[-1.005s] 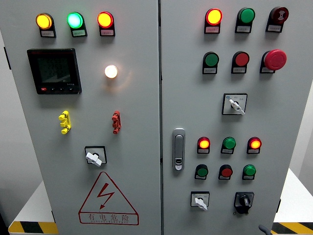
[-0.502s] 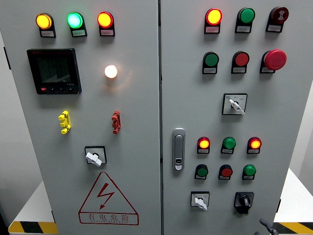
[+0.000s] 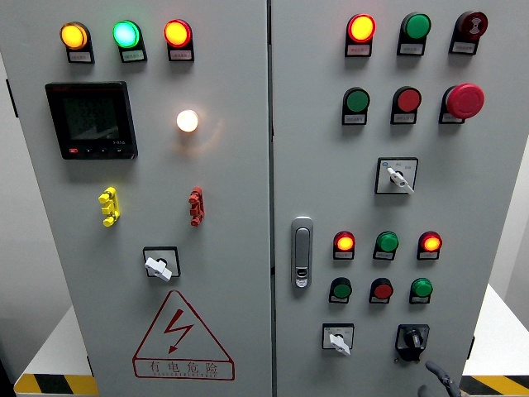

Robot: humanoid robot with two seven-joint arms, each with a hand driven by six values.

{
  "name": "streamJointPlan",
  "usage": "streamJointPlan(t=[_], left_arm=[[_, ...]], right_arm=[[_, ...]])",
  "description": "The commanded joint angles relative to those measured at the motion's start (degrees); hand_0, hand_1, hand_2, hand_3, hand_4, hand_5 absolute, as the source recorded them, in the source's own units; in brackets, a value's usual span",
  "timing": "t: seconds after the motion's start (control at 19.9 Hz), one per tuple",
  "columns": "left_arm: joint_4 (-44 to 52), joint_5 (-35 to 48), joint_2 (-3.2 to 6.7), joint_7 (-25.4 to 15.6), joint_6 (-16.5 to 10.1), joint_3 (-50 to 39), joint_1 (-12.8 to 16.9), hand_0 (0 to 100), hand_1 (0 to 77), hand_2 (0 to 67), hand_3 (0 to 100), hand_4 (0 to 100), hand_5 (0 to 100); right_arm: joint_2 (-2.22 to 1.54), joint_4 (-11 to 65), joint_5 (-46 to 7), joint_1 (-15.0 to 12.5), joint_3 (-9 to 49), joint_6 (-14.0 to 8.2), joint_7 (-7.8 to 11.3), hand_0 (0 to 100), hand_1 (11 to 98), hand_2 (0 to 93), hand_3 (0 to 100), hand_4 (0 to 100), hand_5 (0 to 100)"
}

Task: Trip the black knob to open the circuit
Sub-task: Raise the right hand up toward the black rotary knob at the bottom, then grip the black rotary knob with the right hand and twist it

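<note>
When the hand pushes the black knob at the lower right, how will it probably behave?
The black knob sits fixed on the cabinet door, so it will probably rotate in place, not shift or tip. It looks like rigid plastic, likely stiff. Its raised bar should give fingers grip, perhaps clicking between positions. The right hand is just entering below it.

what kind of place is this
Probably an electrical or plant room: a grey control cabinet fills the view, with lit indicator lamps, a red emergency stop button, a high-voltage warning triangle and the black knob, a hand rising beneath it.
</note>
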Motion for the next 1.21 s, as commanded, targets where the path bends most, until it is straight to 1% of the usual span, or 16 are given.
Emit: streamJointPlan(t=[0.0,0.3,0.35,0.4,0.45,0.5,0.55,0.6,0.65,0.7,0.95,1.0,1.05,1.11,1.16], left_arm=[[0.0,0.0,0.04,0.0,0.0,0.0,-0.06,0,3.1,12.9,21,7,2],[0.0,0.0,-0.05,0.0,0.0,0.0,0.03,0,3.2,12.9,21,7,2],[0.0,0.0,0.04,0.0,0.0,0.0,-0.06,0,3.2,12.9,21,7,2],[0.0,0.0,0.04,0.0,0.0,0.0,-0.06,0,3.2,12.9,21,7,2],[0.0,0.0,0.04,0.0,0.0,0.0,-0.06,0,3.1,12.9,21,7,2],[0.0,0.0,0.04,0.0,0.0,0.0,-0.06,0,3.1,12.9,21,7,2],[0.0,0.0,0.04,0.0,0.0,0.0,-0.06,0,3.1,12.9,21,7,2],[0.0,0.0,0.04,0.0,0.0,0.0,-0.06,0,3.2,12.9,21,7,2],[0.0,0.0,0.04,0.0,0.0,0.0,0.03,0,3.2,12.9,21,7,2],[0.0,0.0,0.04,0.0,0.0,0.0,0.03,0,3.2,12.9,21,7,2],[0.0,0.0,-0.05,0.0,0.0,0.0,-0.06,0,3.2,12.9,21,7,2],[0.0,0.0,0.04,0.0,0.0,0.0,-0.06,0,3.2,12.9,21,7,2],[0.0,0.0,-0.05,0.0,0.0,0.0,-0.06,0,3.1,12.9,21,7,2],[0.0,0.0,0.04,0.0,0.0,0.0,-0.06,0,3.1,12.9,21,7,2],[0.0,0.0,0.04,0.0,0.0,0.0,-0.06,0,3.1,12.9,21,7,2]], right_arm=[[0.0,-0.31,0.1,1.06,-0.08,0.0,-0.03,88,54.1,0.6,92,100,100],[0.0,-0.58,0.89,1.85,-0.35,0.09,-0.56,88,53.6,0.5,92,100,100],[0.09,-0.49,0.89,1.85,-0.43,0.09,-0.65,88,53.5,0.5,92,100,100],[0.01,-0.49,0.89,1.85,-0.52,0.09,-0.65,88,53.4,0.5,92,100,100],[0.0,-0.58,0.89,2.03,-0.52,0.09,-0.65,88,53.3,0.4,92,100,100],[0.09,-0.49,0.89,2.11,-0.52,0.09,-0.65,88,53.2,0.4,92,100,100],[0.01,-0.49,0.89,2.12,-0.61,0.09,-0.82,88,53.1,0.4,92,100,100],[0.0,-0.49,0.89,2.12,-0.7,0.09,-1.0,88,53.1,0.4,93,100,100],[0.09,-0.49,0.98,2.12,-1.05,0.09,-1.0,88,53.0,0.3,93,100,100],[0.01,-0.49,1.07,2.12,-1.14,0.09,-1.0,88,52.9,0.3,93,100,100],[0.0,-0.4,1.07,2.12,-1.4,0.09,-1.0,89,52.6,0.2,93,100,100],[0.09,-0.4,1.07,2.12,-1.66,0.09,-1.0,89,52.4,0.2,94,100,100],[0.09,-0.4,1.07,2.12,-1.66,0.09,-1.0,89,52.3,0.2,94,100,100],[0.01,-0.32,1.07,2.12,-1.75,0.26,-1.0,89,52.2,0.2,94,100,100],[0.0,-0.31,1.07,2.12,-1.75,0.35,-1.0,89,51.9,0.2,94,100,100]])
